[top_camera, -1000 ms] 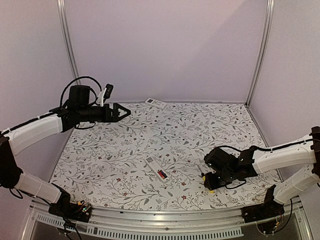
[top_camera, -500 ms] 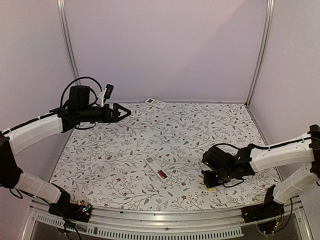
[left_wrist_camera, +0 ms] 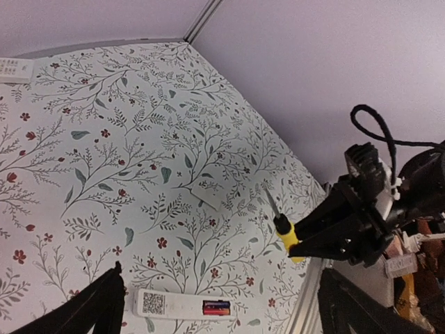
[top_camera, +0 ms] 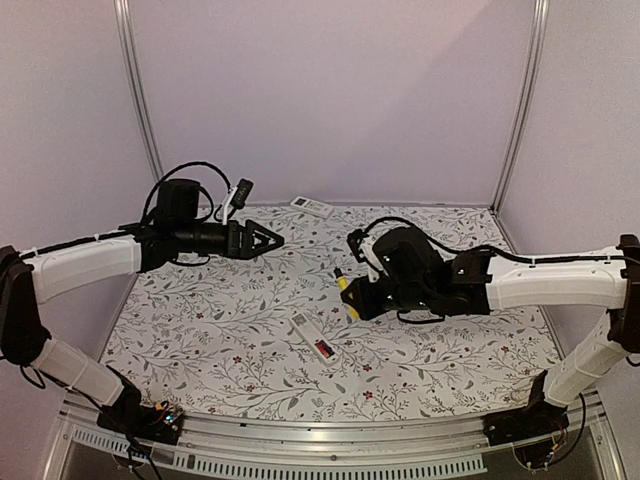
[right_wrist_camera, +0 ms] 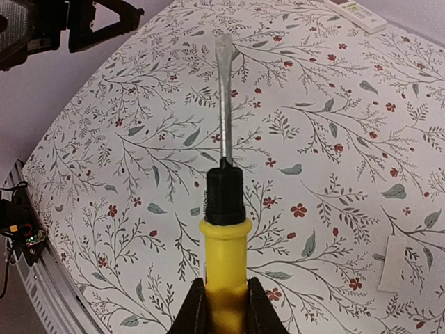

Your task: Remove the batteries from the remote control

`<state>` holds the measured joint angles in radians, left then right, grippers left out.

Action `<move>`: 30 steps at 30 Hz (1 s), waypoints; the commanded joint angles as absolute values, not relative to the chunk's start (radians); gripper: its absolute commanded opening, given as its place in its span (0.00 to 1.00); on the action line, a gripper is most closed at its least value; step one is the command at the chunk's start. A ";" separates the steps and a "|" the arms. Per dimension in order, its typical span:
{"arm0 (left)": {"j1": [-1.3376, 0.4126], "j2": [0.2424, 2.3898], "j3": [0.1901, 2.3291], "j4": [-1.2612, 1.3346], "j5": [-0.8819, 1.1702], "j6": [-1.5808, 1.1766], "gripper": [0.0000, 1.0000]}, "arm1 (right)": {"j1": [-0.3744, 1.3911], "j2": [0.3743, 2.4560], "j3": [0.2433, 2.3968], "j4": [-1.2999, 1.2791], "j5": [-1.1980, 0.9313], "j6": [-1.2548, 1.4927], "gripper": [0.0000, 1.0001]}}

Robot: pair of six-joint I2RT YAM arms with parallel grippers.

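The slim white remote control [top_camera: 312, 337] lies back up at the front middle of the table. Its compartment is uncovered and shows the batteries [top_camera: 324, 349], one reddish and one dark, seated inside. They also show in the left wrist view [left_wrist_camera: 216, 307], in the remote control [left_wrist_camera: 167, 303]. My right gripper [top_camera: 363, 302] is shut on the yellow-handled screwdriver [top_camera: 347, 291] and holds it in the air, up and right of the remote, blade pointing toward the back. My left gripper [top_camera: 274, 240] is open and empty, hovering above the table's left middle.
A broader white remote [top_camera: 312, 206] lies at the back edge of the table. A small flat white piece [right_wrist_camera: 396, 263] lies on the floral cloth to the right of the screwdriver. Walls enclose the back and both sides.
My right arm has lifted the screwdriver from the front right and carried it left to the table's centre. My left gripper has moved a little right and lower.
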<state>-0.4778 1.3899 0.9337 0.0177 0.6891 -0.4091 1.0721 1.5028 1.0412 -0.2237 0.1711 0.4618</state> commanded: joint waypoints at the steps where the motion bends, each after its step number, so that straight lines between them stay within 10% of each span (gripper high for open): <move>1: -0.486 1.411 0.909 0.093 0.769 -0.445 0.97 | 1.095 1.634 1.161 -0.158 0.149 0.302 0.05; 11: -0.485 1.463 0.908 0.113 0.816 -0.484 0.86 | 1.111 1.753 1.273 -0.093 0.126 0.220 0.05; 30: -0.485 1.517 0.891 0.162 0.869 -0.544 0.04 | 1.140 1.816 1.333 -0.108 0.195 0.168 0.05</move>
<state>-0.4782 1.5032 0.9020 0.1417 0.8532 -0.5362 1.1336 1.7969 1.3025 -0.1059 0.1463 0.1772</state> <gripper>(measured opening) 0.091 0.140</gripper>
